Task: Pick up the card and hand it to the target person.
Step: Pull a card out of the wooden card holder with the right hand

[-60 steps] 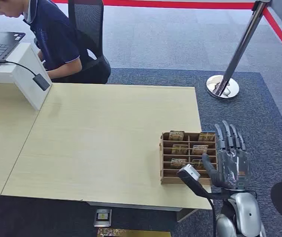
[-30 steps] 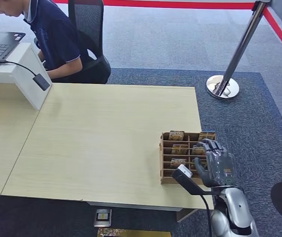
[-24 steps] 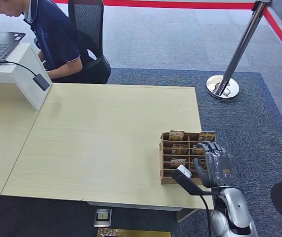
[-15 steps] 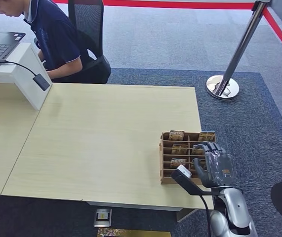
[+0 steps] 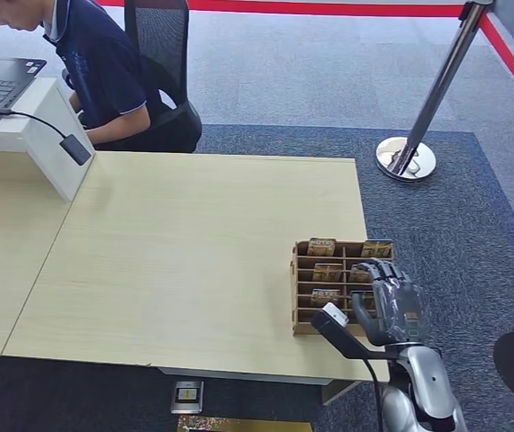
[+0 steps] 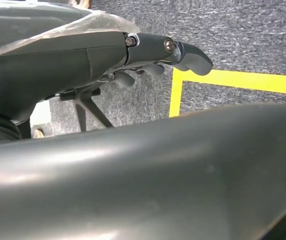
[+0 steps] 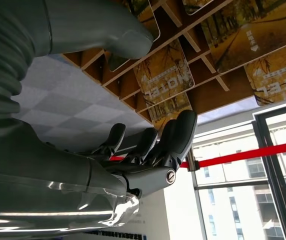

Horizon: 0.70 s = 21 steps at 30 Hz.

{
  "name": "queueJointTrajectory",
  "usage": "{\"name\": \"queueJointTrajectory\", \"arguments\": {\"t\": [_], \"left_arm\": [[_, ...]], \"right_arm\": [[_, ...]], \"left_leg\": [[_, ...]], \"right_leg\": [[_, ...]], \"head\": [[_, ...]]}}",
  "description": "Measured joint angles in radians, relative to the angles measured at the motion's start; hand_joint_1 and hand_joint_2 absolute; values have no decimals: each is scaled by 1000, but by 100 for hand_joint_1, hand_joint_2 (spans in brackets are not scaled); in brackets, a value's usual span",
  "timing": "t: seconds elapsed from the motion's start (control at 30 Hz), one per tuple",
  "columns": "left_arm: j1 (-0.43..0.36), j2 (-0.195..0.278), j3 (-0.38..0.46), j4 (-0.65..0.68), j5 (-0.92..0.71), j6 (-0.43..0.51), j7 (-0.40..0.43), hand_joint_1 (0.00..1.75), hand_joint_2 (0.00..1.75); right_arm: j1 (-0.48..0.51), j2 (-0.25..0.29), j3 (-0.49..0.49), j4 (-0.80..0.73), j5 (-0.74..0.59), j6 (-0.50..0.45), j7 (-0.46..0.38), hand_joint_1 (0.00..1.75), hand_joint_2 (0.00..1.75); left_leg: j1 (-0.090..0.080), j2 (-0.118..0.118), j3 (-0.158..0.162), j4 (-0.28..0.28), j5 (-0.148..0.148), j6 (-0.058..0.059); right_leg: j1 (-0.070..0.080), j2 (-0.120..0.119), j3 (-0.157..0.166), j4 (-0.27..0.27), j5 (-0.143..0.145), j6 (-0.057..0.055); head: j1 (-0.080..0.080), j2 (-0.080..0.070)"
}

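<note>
Head view: right hand (image 5: 390,301) curled over the card rack (image 5: 308,288) at the surface's (image 5: 172,252) near right corner.

Cards (image 5: 327,271) stand on edge in the rack's slots, so a pinch from above suits them; the fingers (image 7: 171,137) bend down toward the right-hand slots with the thumb (image 7: 110,30) opposite, likely to close on a card (image 7: 164,75). Whether one is already grasped I cannot tell; the right wrist view seems to show a gap between fingers and cards. Left hand (image 6: 164,50) hangs over the carpet, its fingers loosely apart, holding nothing. A person (image 5: 97,67) sits at the far left, well apart.
</note>
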Motion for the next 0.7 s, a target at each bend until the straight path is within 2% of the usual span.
{"name": "queueJointTrajectory", "arguments": {"t": [0.07,0.5,0.7], "left_arm": [[0,0,0,0,-2,0,0,0,0],[0,0,0,0,-21,0,0,0,0],[0,1,0,0,-30,0,0,0,0]], "right_arm": [[6,2,-2,0,-1,0,0,78,175],[19,9,-42,29,-12,-14,-4,55,175],[19,15,-60,47,-13,-18,-8,64,175]], "left_leg": [[0,0,0,0,0,0],[0,0,0,0,0,0],[0,0,0,0,0,0]], "right_leg": [[0,0,0,0,0,0],[0,0,0,0,0,0],[0,0,0,0,0,0]], "head": [[0,0],[0,0],[0,0]]}}
